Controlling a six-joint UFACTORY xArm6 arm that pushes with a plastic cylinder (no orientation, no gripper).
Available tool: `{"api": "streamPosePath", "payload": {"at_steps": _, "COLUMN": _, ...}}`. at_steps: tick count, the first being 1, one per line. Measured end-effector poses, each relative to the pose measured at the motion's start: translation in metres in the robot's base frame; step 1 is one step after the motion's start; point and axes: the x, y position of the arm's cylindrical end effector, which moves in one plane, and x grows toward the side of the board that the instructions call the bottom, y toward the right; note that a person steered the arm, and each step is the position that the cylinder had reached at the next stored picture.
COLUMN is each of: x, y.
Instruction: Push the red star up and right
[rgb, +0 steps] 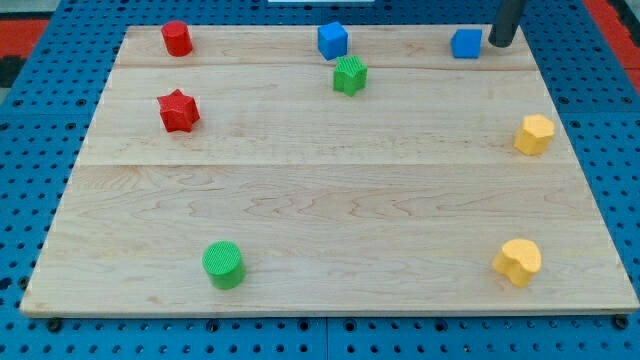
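The red star (179, 111) lies on the wooden board (330, 220) at the view's upper left. My tip (499, 44) is at the view's top right, just right of a blue block (466, 44) and close to touching it. The tip is far to the right of the red star, across most of the board's width.
A red cylinder (177, 38) sits at the top left. A blue cube (332, 40) and a green star-like block (350, 75) are at top centre. A yellow block (534, 134) is at right, a yellow heart-like block (518, 262) at bottom right, a green cylinder (223, 265) at bottom left.
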Motion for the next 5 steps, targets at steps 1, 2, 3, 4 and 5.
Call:
{"api": "streamPosePath", "payload": {"at_steps": 1, "x": 0.003, "y": 0.000}}
{"api": "streamPosePath", "payload": {"at_steps": 2, "x": 0.006, "y": 0.000}}
{"api": "streamPosePath", "payload": {"at_steps": 3, "x": 0.010, "y": 0.000}}
{"api": "streamPosePath", "payload": {"at_steps": 4, "x": 0.016, "y": 0.000}}
{"api": "streamPosePath", "payload": {"at_steps": 5, "x": 0.018, "y": -0.002}}
